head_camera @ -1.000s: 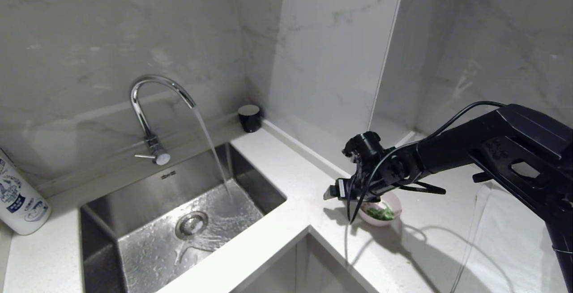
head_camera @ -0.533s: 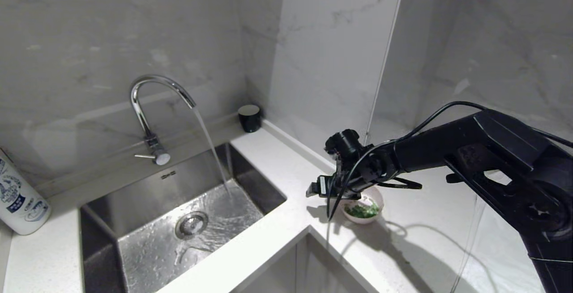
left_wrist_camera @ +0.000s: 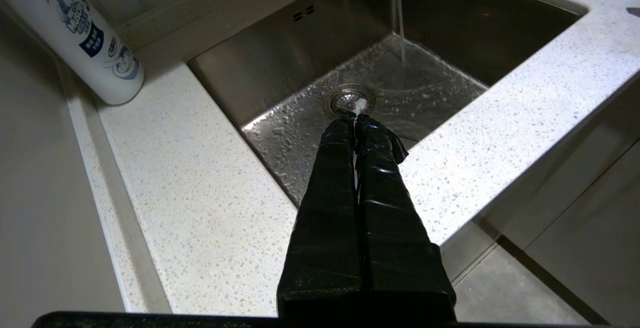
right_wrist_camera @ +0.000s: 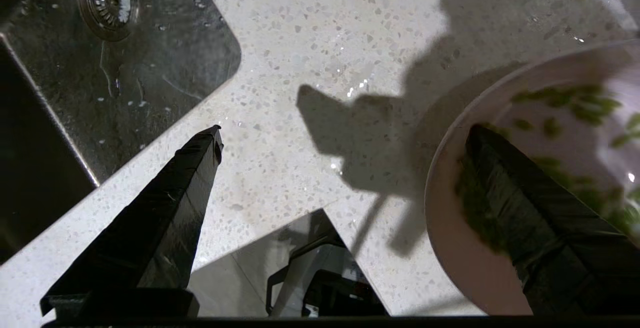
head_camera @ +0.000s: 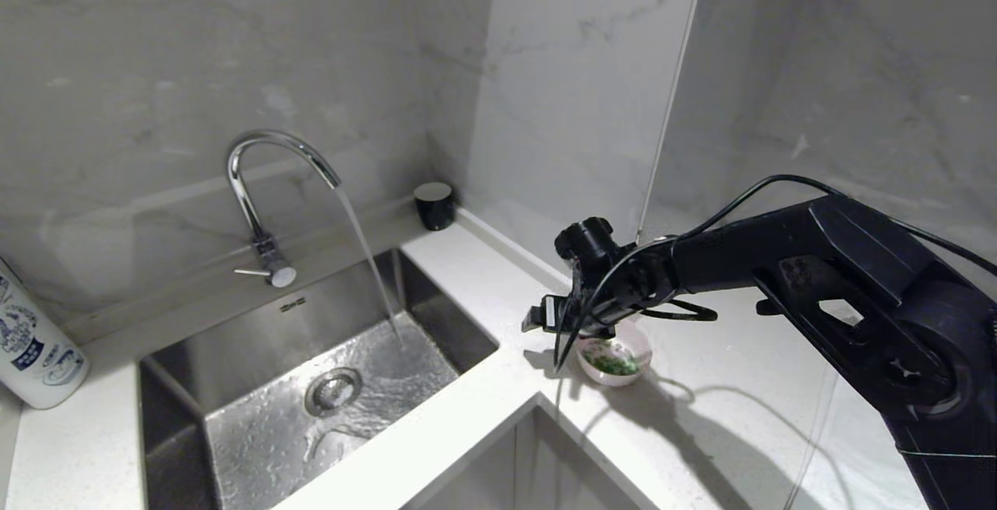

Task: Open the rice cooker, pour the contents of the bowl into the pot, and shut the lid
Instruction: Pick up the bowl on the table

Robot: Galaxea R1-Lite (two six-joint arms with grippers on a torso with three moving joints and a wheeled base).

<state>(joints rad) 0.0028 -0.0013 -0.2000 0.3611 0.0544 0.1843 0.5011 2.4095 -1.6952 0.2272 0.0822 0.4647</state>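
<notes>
Speckled white stone counter wrapped round a square brushed-steel sink, wet and glistening under a thin stream from the curved chrome tap. Matte black right gripper spread wide above the counter corner, one tapered finger over the round pale pink bowl, green bits inside. Left gripper pressed together pointing toward the sink.

The white speckled surface wraps around a steel sink. On it stand a white bottle at far left, a small black cup in the far corner, and a pink bowl of green bits at right.
</notes>
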